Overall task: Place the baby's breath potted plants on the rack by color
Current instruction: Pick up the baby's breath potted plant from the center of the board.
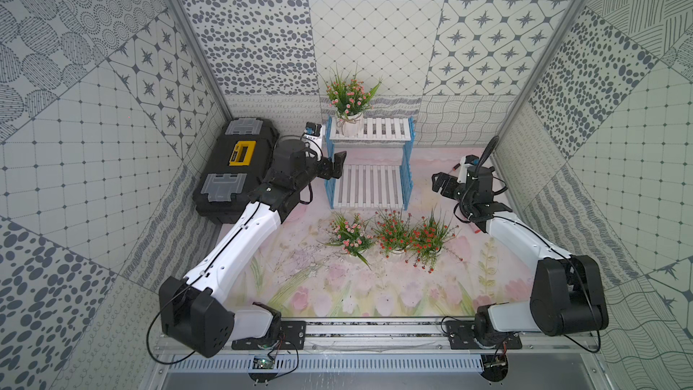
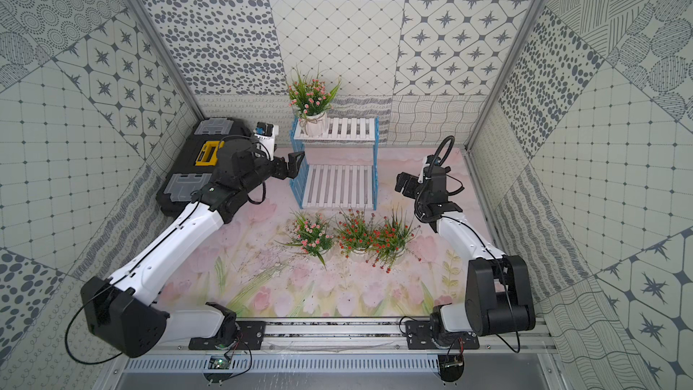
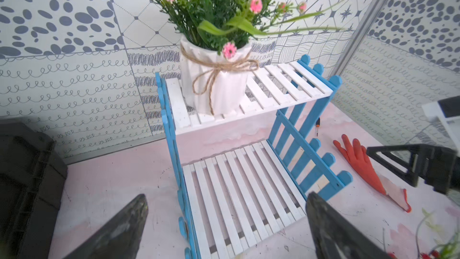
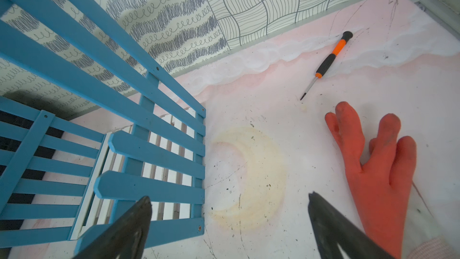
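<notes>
Plants, four of them, each with grassy green leaves and tiny blooms. One pink plant (image 1: 348,99) stands upright on the top shelf of the rack (image 1: 369,185), at the end nearer the left arm. Its white ribbed pot (image 3: 216,83) is tied with a jute bow. The other three stand on the flowered mat (image 1: 337,294) just in front of the rack, in a row across it. A second pink plant (image 1: 350,236) is on the left-arm side, then a middle red plant (image 1: 393,232) and an end red plant (image 1: 431,240), foliage touching. Their pots are mostly hidden under leaves in both top views.

The rack is a two-step stand of white slats between light-blue picket frames, with its long side running across the scene.

The left gripper (image 1: 332,166) hangs just beside the rack's near frame, jaws spread wide with nothing between them. In its wrist view the potted pink plant sits ahead of and above the fingers, well apart. The right gripper (image 4: 229,196) hovers off the rack's other side, jaws likewise parted and holding nothing. An orange glove (image 4: 373,165) and a black-and-orange screwdriver (image 4: 328,61) lie flat on the mat nearby. The floor row sits between the two arms, nearer the bases than either gripper. A black toolbox (image 1: 236,166) with a yellow latch lies by the wall beyond the left arm.
</notes>
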Robot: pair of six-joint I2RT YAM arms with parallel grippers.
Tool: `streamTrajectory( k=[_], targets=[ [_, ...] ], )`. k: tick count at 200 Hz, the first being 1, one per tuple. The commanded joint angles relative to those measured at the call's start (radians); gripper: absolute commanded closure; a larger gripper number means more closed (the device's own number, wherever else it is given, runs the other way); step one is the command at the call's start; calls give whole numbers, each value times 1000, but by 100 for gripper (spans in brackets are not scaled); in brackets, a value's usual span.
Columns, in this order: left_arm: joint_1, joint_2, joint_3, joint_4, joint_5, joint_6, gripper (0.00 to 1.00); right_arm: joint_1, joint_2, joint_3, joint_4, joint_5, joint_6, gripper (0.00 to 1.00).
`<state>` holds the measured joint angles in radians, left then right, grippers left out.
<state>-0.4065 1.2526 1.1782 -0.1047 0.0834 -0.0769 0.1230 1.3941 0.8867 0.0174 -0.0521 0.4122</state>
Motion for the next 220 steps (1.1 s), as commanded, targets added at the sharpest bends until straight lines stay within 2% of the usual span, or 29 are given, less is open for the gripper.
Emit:
streamTrajectory(
  k=[1, 70, 92, 117, 140, 159, 196, 220],
  targets=[
    [-65, -171, -162, -180, 32, -54, 1, 3, -44, 41, 2, -2, 3, 2],
    [-336, -512, -483, -242, -85, -252, 1, 3, -27, 109, -30, -3, -9, 2],
    [-393, -521, -496, -277, -83, -247, 2, 6, 0, 131, -26, -8, -14, 2],
    [-484, -524, -583, -213, -33, -334, 1, 11, 17, 157, -32, 4, -28, 2],
    [-588, -523, -662, -190, -108, -373, 2, 12, 25, 166, -38, 16, -38, 2],
    [-617, -517, -724, -122, -155, -418, 2, 14, 24, 159, -42, 18, -39, 2],
    [-618, -536, -848, -13, -217, -518, 2, 13, 8, 141, -51, 35, -54, 2],
    [-620, -592, -983, 162, -285, -539, 1, 13, 8, 132, -41, 36, -49, 2]
  ],
)
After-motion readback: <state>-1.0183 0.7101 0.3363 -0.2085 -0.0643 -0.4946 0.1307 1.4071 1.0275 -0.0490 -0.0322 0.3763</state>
